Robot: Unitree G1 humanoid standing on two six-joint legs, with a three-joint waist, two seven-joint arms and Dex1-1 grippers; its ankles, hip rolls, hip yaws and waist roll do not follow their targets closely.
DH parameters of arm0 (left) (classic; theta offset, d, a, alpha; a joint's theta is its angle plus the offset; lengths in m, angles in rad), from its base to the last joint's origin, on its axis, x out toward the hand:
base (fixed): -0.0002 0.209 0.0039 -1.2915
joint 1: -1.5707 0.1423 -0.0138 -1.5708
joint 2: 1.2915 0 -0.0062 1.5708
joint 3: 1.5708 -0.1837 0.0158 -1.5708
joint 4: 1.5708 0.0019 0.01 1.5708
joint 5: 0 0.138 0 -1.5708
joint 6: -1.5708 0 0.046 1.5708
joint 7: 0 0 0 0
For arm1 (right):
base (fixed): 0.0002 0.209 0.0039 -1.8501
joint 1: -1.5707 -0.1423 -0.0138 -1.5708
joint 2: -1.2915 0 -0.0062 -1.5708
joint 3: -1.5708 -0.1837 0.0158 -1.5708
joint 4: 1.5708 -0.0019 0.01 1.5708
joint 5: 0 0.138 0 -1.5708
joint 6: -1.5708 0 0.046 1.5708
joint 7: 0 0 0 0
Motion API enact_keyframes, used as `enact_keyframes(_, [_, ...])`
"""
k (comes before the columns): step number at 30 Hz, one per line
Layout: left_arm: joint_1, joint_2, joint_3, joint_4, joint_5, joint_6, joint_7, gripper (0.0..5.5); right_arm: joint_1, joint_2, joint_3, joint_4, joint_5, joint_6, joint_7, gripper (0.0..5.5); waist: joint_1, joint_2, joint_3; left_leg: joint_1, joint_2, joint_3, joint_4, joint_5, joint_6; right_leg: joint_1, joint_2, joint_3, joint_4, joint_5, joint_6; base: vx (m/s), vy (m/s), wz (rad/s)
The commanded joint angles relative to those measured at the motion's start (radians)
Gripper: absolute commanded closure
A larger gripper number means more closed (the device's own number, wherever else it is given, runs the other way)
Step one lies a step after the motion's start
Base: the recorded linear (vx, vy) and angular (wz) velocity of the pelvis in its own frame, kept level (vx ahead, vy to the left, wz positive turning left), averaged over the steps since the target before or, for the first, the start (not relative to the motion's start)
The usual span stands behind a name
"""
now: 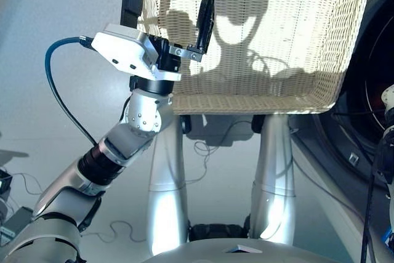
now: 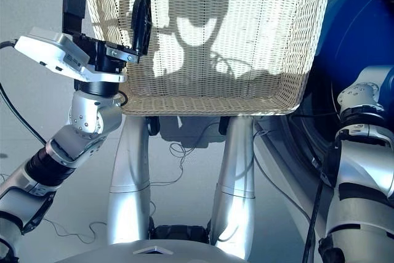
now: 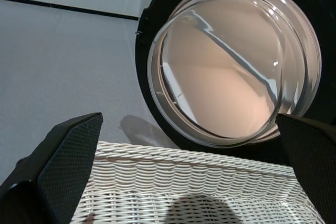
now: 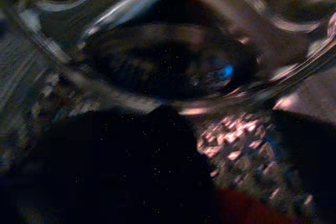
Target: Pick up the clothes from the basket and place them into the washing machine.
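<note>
Silver-grey humanoid arms with black joints and black two-fingered hands

The left hand (image 1: pixel 167 13) has two flat black textured fingers (image 1: pixel 205 18) on a white angular wrist block (image 1: pixel 125 49), fed by a blue-green cable (image 1: pixel 58 84); beneath the block sit a screw-dotted silver ball joint and a black ribbed collar. The right forearm (image 2: pixel 363 152) is silver with black bands.

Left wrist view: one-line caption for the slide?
Open left pincer straddling the rim of the empty wicker basket, with the washing machine's glass porthole door beyond.
</note>
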Motion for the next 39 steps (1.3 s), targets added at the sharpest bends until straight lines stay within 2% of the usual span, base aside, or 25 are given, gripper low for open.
enact_keyframes(1, [0.027, -0.038, 0.039, -0.074, 0.015, -0.048, -0.029, 0.00, 0.146, 0.083, 0.125, -0.160, -0.177, -0.020, 0.059, 0.00, -0.036, 0.021, -0.016, 0.101, 0.002, 0.050, -0.149, 0.041, -0.027, 0.062, 0.045, -0.008, -0.065, -0.013, -0.019, 0.000, 0.000, 0.000])
enact_keyframes(5, [0.045, -0.047, 0.051, -0.061, 0.018, -0.039, -0.047, 0.00, 0.322, 0.197, 0.278, -0.385, -0.274, 0.024, 0.197, 0.00, -0.052, -0.007, -0.016, 0.115, 0.008, 0.056, -0.182, 0.058, -0.023, 0.081, 0.055, -0.003, -0.113, 0.011, -0.020, 0.016, 0.001, -0.028])
enact_keyframes(6, [0.060, -0.050, 0.051, -0.058, 0.014, -0.040, -0.062, 0.00, 0.366, 0.209, 0.351, -0.426, -0.312, 0.062, 0.264, 0.00, -0.051, -0.013, -0.016, 0.140, 0.011, 0.050, -0.177, 0.026, -0.028, 0.106, 0.057, -0.006, -0.107, -0.019, -0.018, 0.066, 0.002, -0.124])
enact_keyframes(8, [0.077, -0.045, 0.057, -0.056, 0.020, -0.033, -0.068, 0.00, 0.429, 0.224, 0.443, -0.551, -0.354, 0.081, 0.336, 0.00, -0.058, -0.022, -0.016, 0.147, 0.016, 0.051, -0.187, 0.030, -0.027, 0.115, 0.057, -0.004, -0.125, -0.010, -0.016, 0.032, 0.003, -0.061])
enact_keyframes(11, [0.101, -0.022, 0.072, -0.054, 0.064, -0.034, -0.066, 0.00, 0.421, 0.132, 0.574, -0.644, -0.579, 0.134, 0.389, 0.00, -0.058, -0.030, -0.016, 0.164, 0.018, 0.046, -0.197, 0.031, -0.028, 0.130, 0.058, -0.001, -0.138, -0.006, -0.012, 0.000, 0.000, 0.000])
enact_keyframes(15, [0.137, -0.002, 0.068, -0.053, 0.080, -0.037, -0.090, 0.00, 0.419, 0.053, 0.652, -0.772, -0.645, 0.144, 0.467, 0.00, -0.060, -0.033, -0.016, 0.194, 0.017, 0.042, -0.215, 0.041, -0.030, 0.160, 0.050, -0.001, -0.151, 0.000, -0.008, -0.022, 0.002, 0.000])
enact_keyframes(16, [0.129, 0.003, 0.070, -0.048, 0.078, -0.036, -0.099, 0.00, 0.409, 0.042, 0.658, -0.794, -0.642, 0.143, 0.481, 0.00, -0.062, -0.035, -0.016, 0.181, 0.016, 0.047, -0.238, 0.081, -0.025, 0.149, 0.047, -0.002, -0.177, 0.040, -0.009, -0.082, 0.006, 0.029])
enact_keyframes(17, [0.138, 0.000, 0.065, -0.034, 0.069, -0.038, -0.110, 0.00, 0.413, 0.033, 0.669, -0.810, -0.645, 0.142, 0.496, 0.00, -0.062, -0.037, -0.016, 0.197, 0.016, 0.048, -0.248, 0.084, -0.027, 0.164, 0.045, -0.003, -0.185, 0.041, -0.007, -0.074, 0.007, 0.019])
enact_keyframes(23, [0.236, 0.035, 0.086, 0.097, 0.023, -0.027, -0.209, 0.00, 0.521, 0.012, 0.669, -0.850, -0.692, 0.159, 0.559, 0.00, -0.065, -0.058, -0.016, 0.406, 0.017, 0.064, -0.373, 0.102, -0.033, 0.363, 0.034, -0.034, -0.297, 0.065, 0.008, 0.063, 0.001, 0.008])
enact_keyframes(26, [0.324, -0.043, 0.131, 0.221, -0.083, -0.017, -0.280, 0.00, 0.601, 0.041, 0.636, -0.791, -0.656, 0.188, 0.618, 0.00, -0.059, -0.069, -0.016, 0.557, 0.008, 0.064, -0.453, 0.113, -0.032, 0.515, 0.029, -0.055, -0.376, 0.080, 0.016, 0.134, -0.010, -0.039])
enact_keyframes(28, [0.397, -0.141, 0.149, 0.321, -0.307, 0.008, -0.403, 0.00, 0.636, 0.101, 0.600, -0.680, -0.572, 0.206, 0.670, 0.00, -0.053, -0.068, -0.016, 0.662, -0.002, 0.061, -0.506, 0.122, -0.030, 0.627, 0.023, -0.073, -0.437, 0.092, 0.018, 0.142, -0.018, -0.071])
enact_keyframes(29, [0.418, -0.168, 0.165, 0.378, -0.330, 0.024, -0.442, 0.00, 0.652, 0.144, 0.564, -0.593, -0.550, 0.218, 0.676, 0.00, -0.049, -0.066, -0.016, 0.718, -0.007, 0.059, -0.535, 0.127, -0.030, 0.685, 0.020, -0.082, -0.466, 0.098, 0.020, 0.146, -0.022, 0.001])
enact_keyframes(30, [0.433, -0.186, 0.184, 0.464, -0.328, 0.042, -0.483, 0.00, 0.657, 0.173, 0.536, -0.520, -0.572, 0.220, 0.663, 0.00, -0.045, -0.067, -0.016, 0.774, -0.011, 0.059, -0.560, 0.131, -0.031, 0.744, 0.019, -0.088, -0.498, 0.104, 0.021, 0.136, -0.011, 0.049])
enact_keyframes(32, [0.460, -0.227, 0.224, 0.650, -0.264, 0.054, -0.509, 0.00, 0.660, 0.213, 0.487, -0.391, -0.630, 0.234, 0.646, 0.00, -0.030, -0.061, -0.016, 0.904, -0.017, 0.057, -0.635, 0.146, -0.037, 0.883, 0.012, -0.114, -0.572, 0.118, 0.031, 0.160, -0.010, 0.123])
enact_keyframes(33, [0.478, -0.223, 0.241, 0.684, -0.247, 0.055, -0.525, 0.00, 0.677, 0.219, 0.463, -0.373, -0.638, 0.246, 0.658, 0.00, -0.025, -0.061, -0.016, 0.961, -0.019, 0.055, -0.660, 0.149, -0.036, 0.945, 0.007, -0.122, -0.601, 0.123, 0.036, 0.196, -0.010, 0.161])
enact_keyframes(35, [0.528, -0.243, 0.290, 0.770, -0.220, 0.056, -0.554, 0.00, 0.720, 0.239, 0.424, -0.305, -0.660, 0.258, 0.671, 0.00, -0.018, -0.059, -0.051, 1.046, -0.025, 0.053, -0.721, 0.155, -0.037, 1.028, 0.000, -0.140, -0.652, 0.134, 0.044, 0.194, 0.004, 0.148])
enact_keyframes(36, [0.557, -0.252, 0.310, 0.811, -0.221, 0.068, -0.571, 0.00, 0.747, 0.242, 0.407, -0.299, -0.665, 0.268, 0.691, 0.00, -0.015, -0.057, -0.075, 1.080, -0.026, 0.051, -0.747, 0.161, -0.038, 1.068, -0.006, -0.147, -0.681, 0.140, 0.049, 0.191, -0.020, 0.144])
enact_keyframes(37, [0.579, -0.265, 0.335, 0.861, -0.202, 0.073, -0.573, 0.00, 0.774, 0.250, 0.393, -0.282, -0.657, 0.276, 0.714, 0.00, -0.011, -0.055, -0.097, 1.114, -0.026, 0.043, -0.782, 0.170, -0.041, 1.099, -0.009, -0.156, -0.706, 0.144, 0.051, 0.195, -0.028, 0.129])
enact_keyframes(39, [0.604, -0.263, 0.355, 0.950, -0.134, 0.074, -0.572, 0.00, 0.818, 0.265, 0.372, -0.252, -0.670, 0.290, 0.731, 0.00, -0.009, -0.054, -0.143, 1.168, -0.027, 0.037, -0.830, 0.180, -0.043, 1.155, -0.014, -0.171, -0.753, 0.149, 0.054, 0.160, -0.025, 0.146])
